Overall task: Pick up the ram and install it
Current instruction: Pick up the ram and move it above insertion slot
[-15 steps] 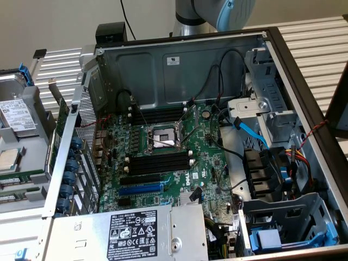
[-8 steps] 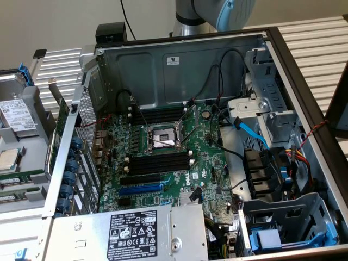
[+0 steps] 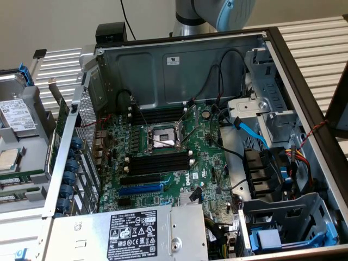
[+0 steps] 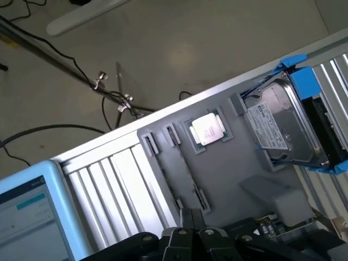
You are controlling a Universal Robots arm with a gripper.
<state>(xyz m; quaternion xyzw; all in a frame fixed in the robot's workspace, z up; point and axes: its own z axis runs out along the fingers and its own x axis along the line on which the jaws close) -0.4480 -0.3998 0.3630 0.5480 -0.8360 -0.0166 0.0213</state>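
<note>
a: status on the ram job?
b: early. ram (image 4: 186, 166) looks to sit on edge in a groove of the gray parts tray (image 4: 239, 157), betw 2 end clips (image 4: 173, 133), just beside the cpu (image 4: 207, 129). not lifted, not installed.
a: mobo side?
b: exterior view: pc case (image 3: 304, 81) is open. the black memory slots (image 3: 157, 163) on either side of the cpu socket (image 3: 163, 137) look bare, no stick seated afaict. blue expansion slot (image 3: 140, 189) has no card either.
a: gripper?
b: gripper (image 4: 191, 213) hangs over the tray, jaws fully closed, fingers (image 4: 186, 220) pressed together w/ nothing betw them. tips show near 1 end of the ram's groove in the wrist view, but well above it.
a: so 0 steps done?
b: my read, yes. pick and install are both left.
a: anything else on the tray?
b: hard drive (image 4: 283, 130) in a blue bracket (image 4: 302, 81), on the far side of the cpu from the ram. arm (image 3: 228, 11) shows behind the case's back wall in the exterior view.
</note>
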